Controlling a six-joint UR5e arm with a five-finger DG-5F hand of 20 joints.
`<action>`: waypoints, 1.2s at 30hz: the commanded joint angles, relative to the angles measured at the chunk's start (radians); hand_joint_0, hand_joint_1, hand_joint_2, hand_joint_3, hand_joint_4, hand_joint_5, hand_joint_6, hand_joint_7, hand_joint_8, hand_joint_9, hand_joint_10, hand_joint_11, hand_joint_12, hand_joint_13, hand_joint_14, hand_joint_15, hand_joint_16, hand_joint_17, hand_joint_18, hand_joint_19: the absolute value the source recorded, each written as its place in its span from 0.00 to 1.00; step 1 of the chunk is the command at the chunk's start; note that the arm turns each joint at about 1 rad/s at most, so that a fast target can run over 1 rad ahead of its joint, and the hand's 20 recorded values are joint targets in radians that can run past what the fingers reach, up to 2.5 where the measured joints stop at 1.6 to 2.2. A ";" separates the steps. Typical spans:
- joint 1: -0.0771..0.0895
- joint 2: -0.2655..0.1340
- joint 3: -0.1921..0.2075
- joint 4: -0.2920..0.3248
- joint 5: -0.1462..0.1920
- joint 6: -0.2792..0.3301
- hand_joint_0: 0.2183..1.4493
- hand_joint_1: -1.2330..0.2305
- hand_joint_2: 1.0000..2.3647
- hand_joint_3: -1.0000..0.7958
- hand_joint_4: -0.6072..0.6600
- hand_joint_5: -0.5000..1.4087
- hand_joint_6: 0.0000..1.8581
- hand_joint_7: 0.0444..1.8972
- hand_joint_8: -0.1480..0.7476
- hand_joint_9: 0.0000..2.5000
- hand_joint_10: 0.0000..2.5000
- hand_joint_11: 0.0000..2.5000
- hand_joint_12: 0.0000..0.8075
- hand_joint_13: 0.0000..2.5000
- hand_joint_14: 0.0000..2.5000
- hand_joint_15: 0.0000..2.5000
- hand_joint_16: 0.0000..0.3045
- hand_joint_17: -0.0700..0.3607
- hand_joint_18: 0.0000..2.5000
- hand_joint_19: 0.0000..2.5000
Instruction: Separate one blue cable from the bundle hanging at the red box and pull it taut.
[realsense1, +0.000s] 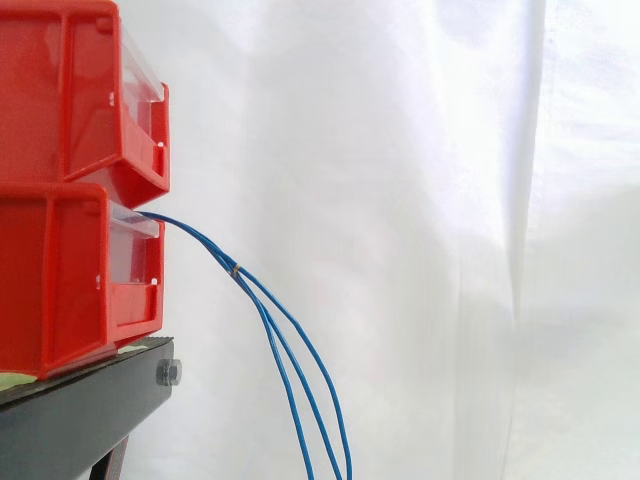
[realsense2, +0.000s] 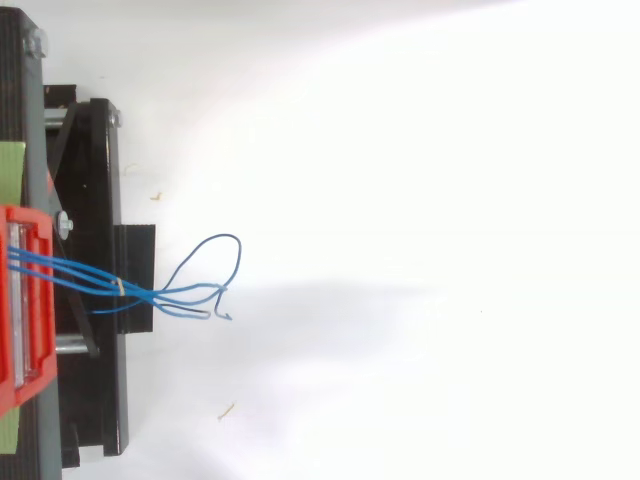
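Note:
A bundle of thin blue cables (realsense1: 290, 345) comes out of the lower red box (realsense1: 70, 280) and hangs down past the stand in the side view. A small tie (realsense1: 235, 270) holds the strands together a short way from the box; below it they spread apart. From above, the blue cables (realsense2: 75, 272) leave the red box (realsense2: 25, 300), pass the tie (realsense2: 121, 287) and fan out into a loop (realsense2: 215, 255) with loose ends on the white floor.
A second red box (realsense1: 80, 90) is stacked on the lower one. Both sit on a black stand (realsense1: 80, 410), whose frame (realsense2: 100, 200) shows from above. A white curtain (realsense1: 450, 240) hangs behind. Small bits of debris (realsense2: 227, 410) lie on the floor.

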 joint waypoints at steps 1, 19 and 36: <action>0.000 0.000 0.000 0.000 0.000 0.000 0.23 0.39 0.00 0.28 0.64 0.16 0.27 0.39 0.45 0.29 0.00 0.10 0.37 0.24 0.00 0.05 0.10 0.33 0.18 0.04; 0.001 0.000 0.000 -0.003 0.002 0.002 0.24 0.39 0.00 0.28 0.66 0.17 0.27 0.39 0.47 0.31 0.00 0.11 0.39 0.26 0.00 0.06 0.11 0.33 0.22 0.08; 0.017 -0.054 0.000 0.035 0.109 -0.028 0.26 0.31 0.00 0.28 0.65 0.16 0.27 0.40 0.45 0.27 0.00 0.10 0.37 0.24 0.00 0.06 0.10 0.32 0.19 0.05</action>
